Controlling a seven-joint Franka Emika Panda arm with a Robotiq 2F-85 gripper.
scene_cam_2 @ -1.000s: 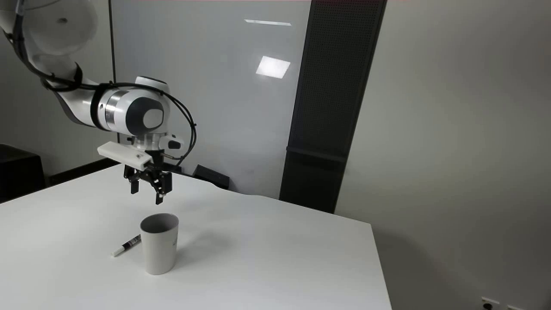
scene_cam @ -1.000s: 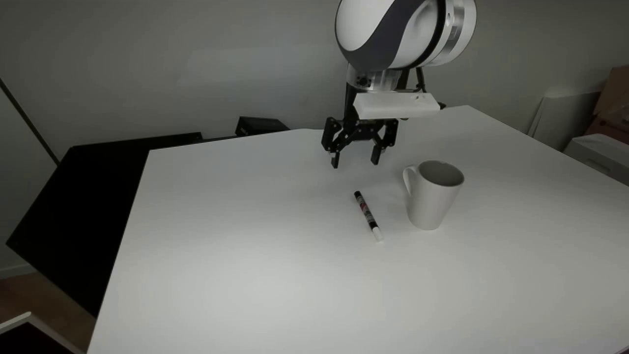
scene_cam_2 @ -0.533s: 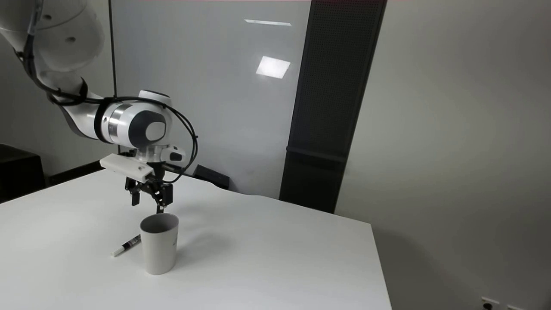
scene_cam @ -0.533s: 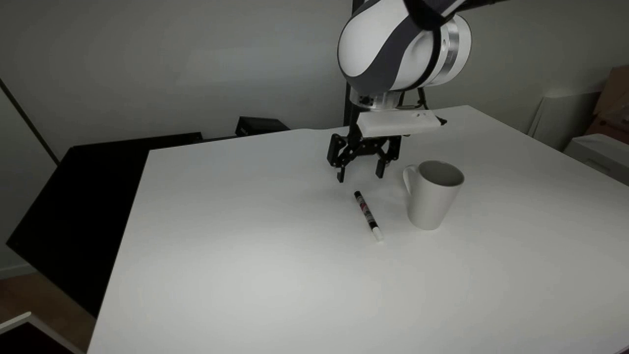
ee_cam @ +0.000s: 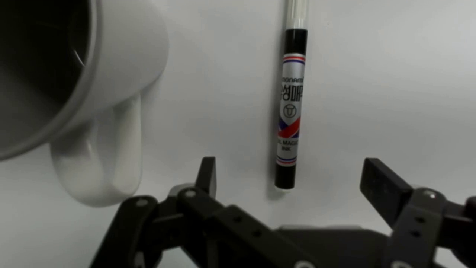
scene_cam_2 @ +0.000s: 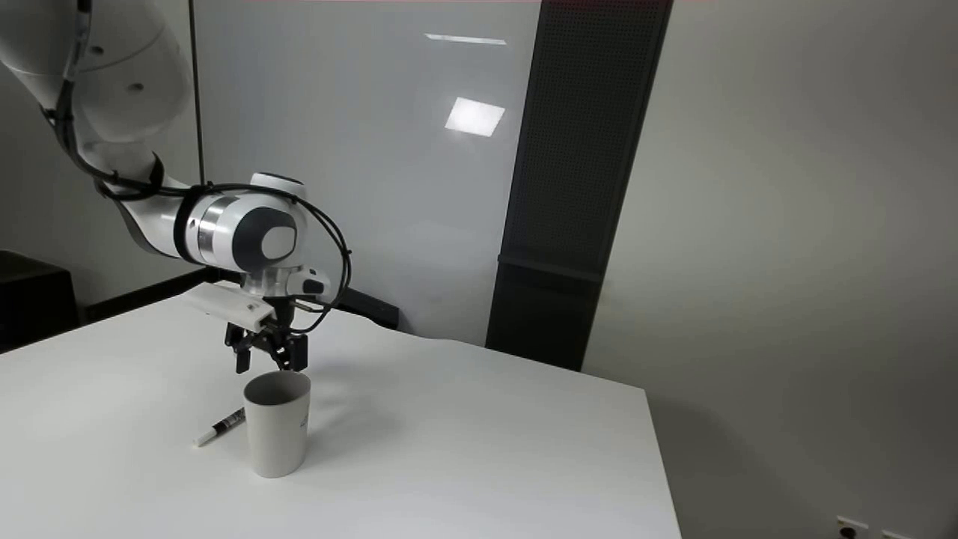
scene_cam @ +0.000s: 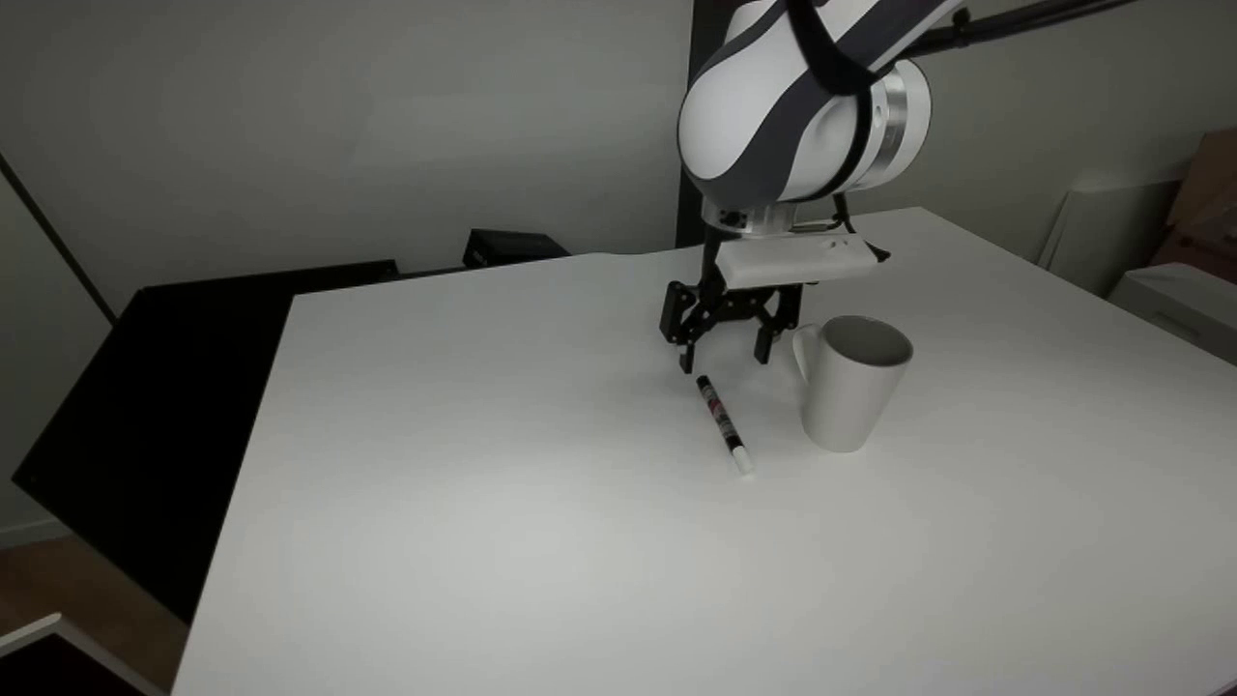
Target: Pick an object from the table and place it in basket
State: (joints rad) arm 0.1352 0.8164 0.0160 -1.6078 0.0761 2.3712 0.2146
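Observation:
The object is a short marker (scene_cam: 721, 416) with a black and printed barrel and a white end, lying flat on the table. It also shows in the wrist view (ee_cam: 291, 108); in an exterior view the mug hides its far end (scene_cam_2: 224, 427). The basket is a white mug (scene_cam: 843, 406), upright beside the marker, its handle towards the gripper side; it also shows in an exterior view (scene_cam_2: 275, 442) and the wrist view (ee_cam: 130, 48). My gripper (scene_cam: 725, 363) is open and empty, above the table near the marker's black end. In the wrist view the marker's black end lies between the open fingers (ee_cam: 289, 173).
The white table (scene_cam: 483, 541) carries the marker and mug. The mug's handle (ee_cam: 100, 160) is close to one finger in the wrist view. A black box (scene_cam: 512, 246) stands behind the table's far edge. A wall is behind.
My gripper has come down towards the table and closer to the marker and mug, staying open. In an exterior view it has also shifted slightly right. The marker and mug have not moved.

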